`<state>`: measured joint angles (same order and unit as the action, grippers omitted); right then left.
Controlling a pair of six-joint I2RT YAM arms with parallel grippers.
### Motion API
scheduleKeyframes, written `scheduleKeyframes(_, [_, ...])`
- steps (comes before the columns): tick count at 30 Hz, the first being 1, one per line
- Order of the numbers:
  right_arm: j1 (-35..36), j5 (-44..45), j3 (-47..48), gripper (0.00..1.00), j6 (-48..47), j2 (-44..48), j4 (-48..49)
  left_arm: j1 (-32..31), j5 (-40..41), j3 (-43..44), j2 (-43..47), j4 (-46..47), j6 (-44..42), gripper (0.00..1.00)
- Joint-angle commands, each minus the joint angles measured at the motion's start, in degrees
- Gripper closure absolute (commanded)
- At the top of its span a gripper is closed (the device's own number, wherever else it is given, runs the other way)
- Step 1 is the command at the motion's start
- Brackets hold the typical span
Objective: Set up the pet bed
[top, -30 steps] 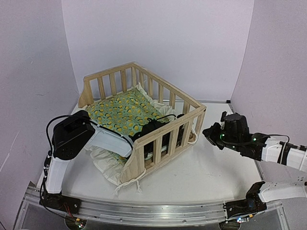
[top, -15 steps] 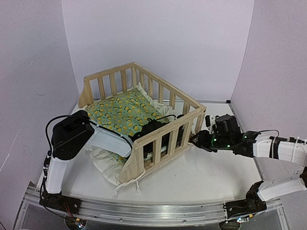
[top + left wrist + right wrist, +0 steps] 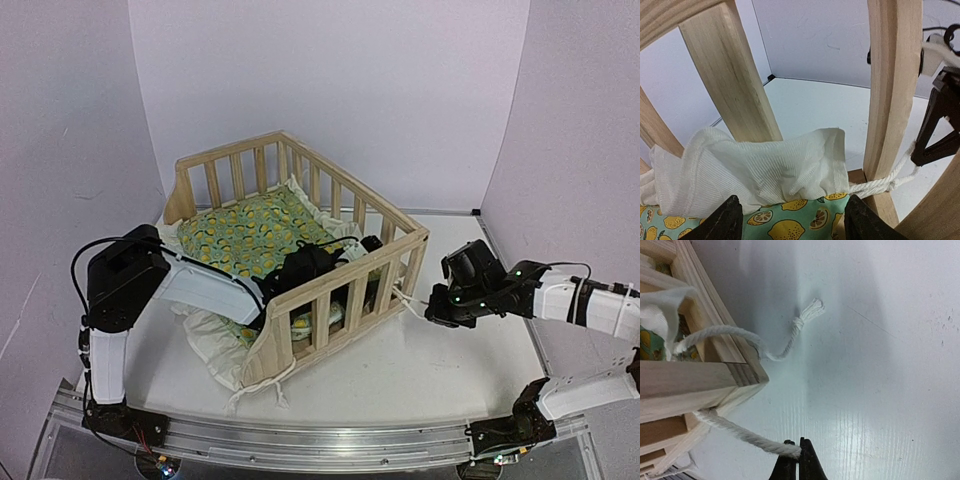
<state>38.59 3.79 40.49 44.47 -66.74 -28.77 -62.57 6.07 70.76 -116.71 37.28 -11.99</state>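
1. My right gripper (image 3: 794,447): fingers pinched shut on a white tie cord (image 3: 735,432), which runs straight to the corner post (image 3: 715,375).
2. My left gripper (image 3: 792,202): fingers (image 3: 722,222) spread wide, holding nothing, inside the frame above the lemon-print cushion (image 3: 790,231); white ruffle (image 3: 755,170) bunched just ahead against the slats.
3. The pet bed (image 3: 340,272): I see it standing on the table (image 3: 450,370), left of centre, cushion inside.
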Motion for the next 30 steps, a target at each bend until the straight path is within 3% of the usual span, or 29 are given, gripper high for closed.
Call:
scheduleKeyframes(1, [-0.1,-1.8,-1.4,1.00,-2.0,1.4,-3.0,-1.3,-9.0,-0.7,8.1,-2.7,0.2,0.29])
scheduleKeyframes(4, [-0.1,-3.0,-2.2,1.00,-2.5,3.3,-2.8,-1.1,-12.9,-2.8,12.0,-6.0,0.1,0.24])
scheduleKeyframes(7, [-0.1,-10.0,-1.7,1.00,-5.1,2.0,-4.0,-0.4,-16.7,-6.0,16.6,-9.0,0.5,0.21])
scheduleKeyframes(11, [-0.1,-12.0,-3.3,1.00,-5.0,1.7,-7.7,1.3,-17.6,-9.2,22.0,-13.0,2.2,0.19])
scheduleKeyframes(14, [-0.2,-3.9,-0.2,1.00,-4.1,0.9,-13.5,2.1,-15.3,-9.5,25.6,-17.0,3.4,0.19])
scheduleKeyframes(16, [-0.2,4.4,2.6,0.93,-3.1,0.2,-16.8,2.6,-12.8,-9.7,27.9,-19.5,4.4,0.19])
scheduleKeyframes(21, [-0.3,18.9,3.3,0.89,1.6,2.1,-18.5,4.1,-1.1,-9.3,35.6,-27.8,9.6,0.20])
scheduleKeyframes(24, [-0.4,20.1,4.4,0.60,2.2,6.3,-19.8,5.7,6.9,-7.2,41.6,-38.6,14.5,0.20])
scheduleKeyframes(27, [-1.0,18.8,8.9,0.33,-8.2,11.6,-18.5,8.5,10.3,-6.8,48.8,-46.8,19.3,0.19])
scheduleKeyframes(30, [-4.8,13.1,21.7,0.13,-23.8,9.2,-17.3,13.1,10.0,-8.4,55.2,-51.7,24.5,0.16])
